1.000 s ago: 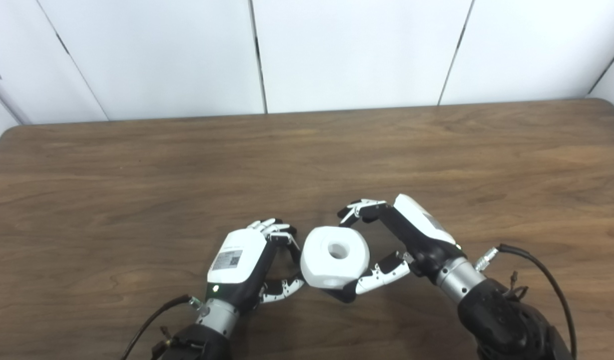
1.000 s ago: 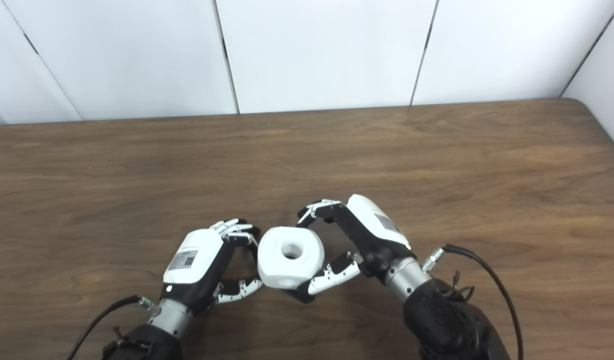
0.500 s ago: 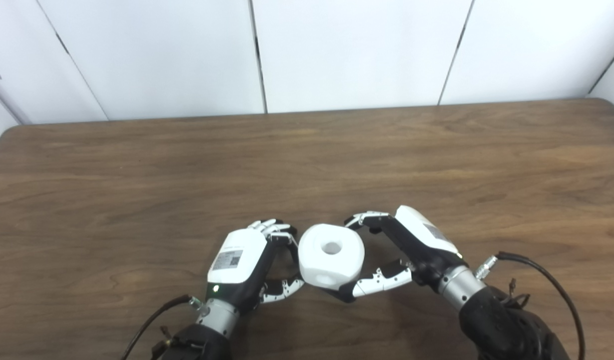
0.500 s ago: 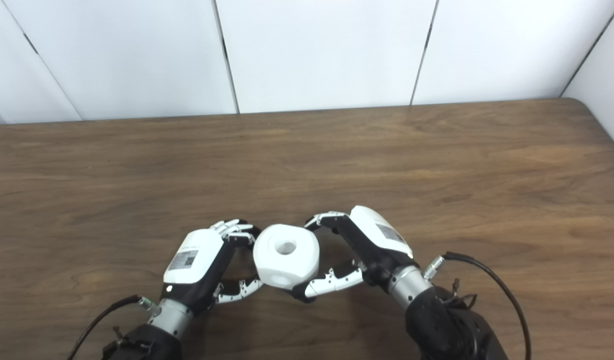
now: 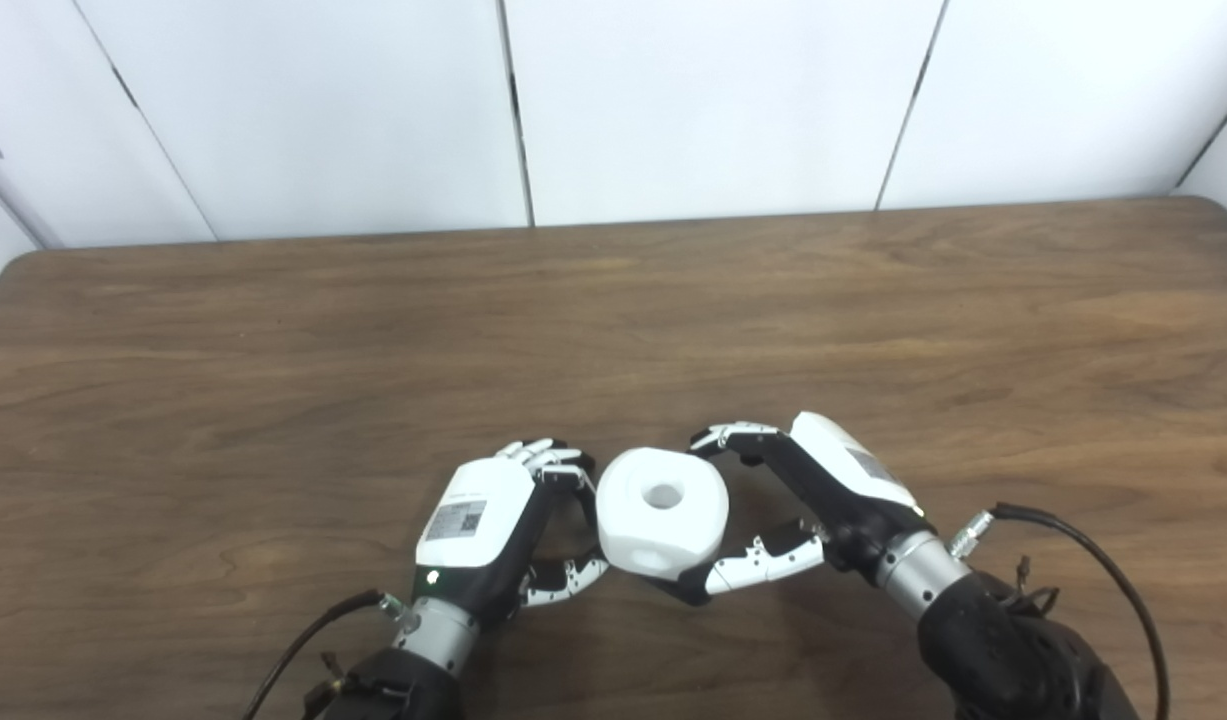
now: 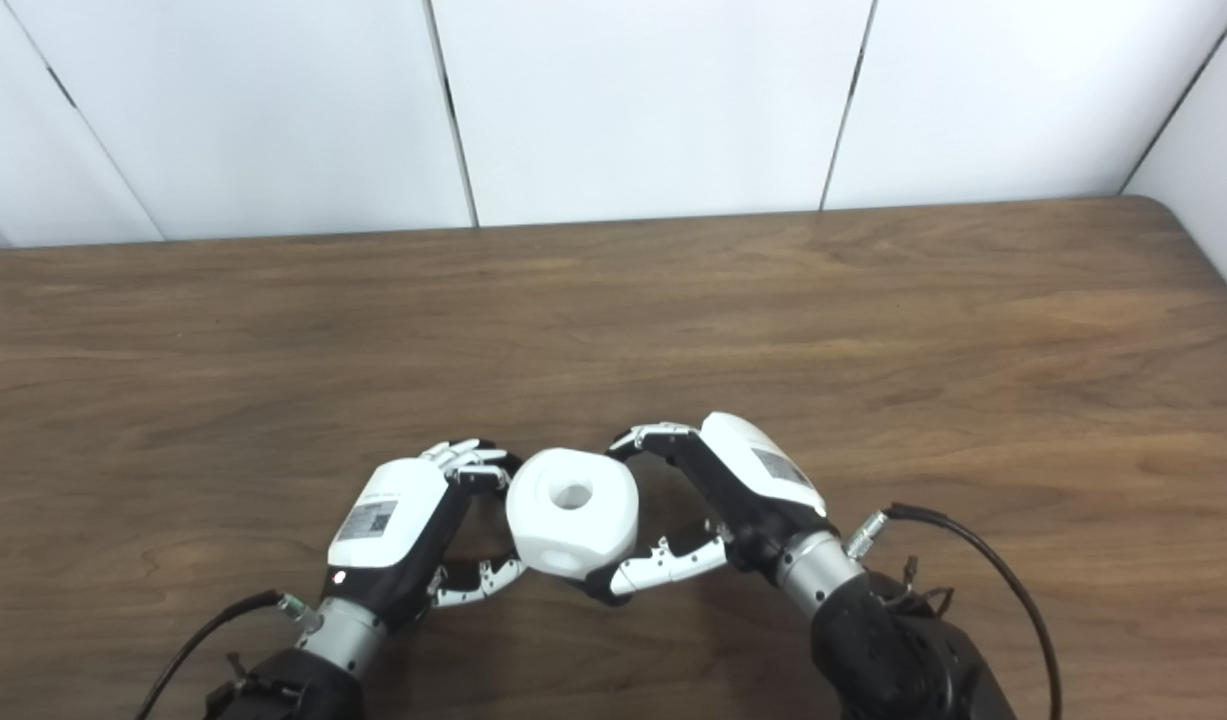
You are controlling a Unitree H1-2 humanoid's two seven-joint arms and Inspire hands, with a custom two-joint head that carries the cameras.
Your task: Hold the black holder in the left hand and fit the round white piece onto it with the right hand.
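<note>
Right hand (image 5: 823, 495): closed on the white piece (image 5: 661, 512), fingers (image 5: 728, 438) over its far side and thumb under its near side, carrying it clear of the table (image 5: 273, 350).
White piece: a chunky rounded block with a round hole in its top face, sitting between the two hands and touching the left hand's fingertips.
Left hand (image 5: 483, 525): curled, palm turned toward the white piece; from here I can't tell whether it grips anything.
Holder: I can't see a black holder as such. If it is there, it is tucked inside the left hand or behind the white piece.
Step in hand: I'd judge it to be the release, the right hand letting go of the piece.
How to do it well: hold the left hand still, and let the right do all the moving. Draw the fingers straight off the piece, not at an angle. Open gently and evenly; if the piece drags along, pause and realign.
What could go wrong: the thumb under the piece looks like the weaker side of the grip, so a jerky release might roll the piece out of the fingers.
Progress: looks close to seated, though the joint itself is hidden.
</note>
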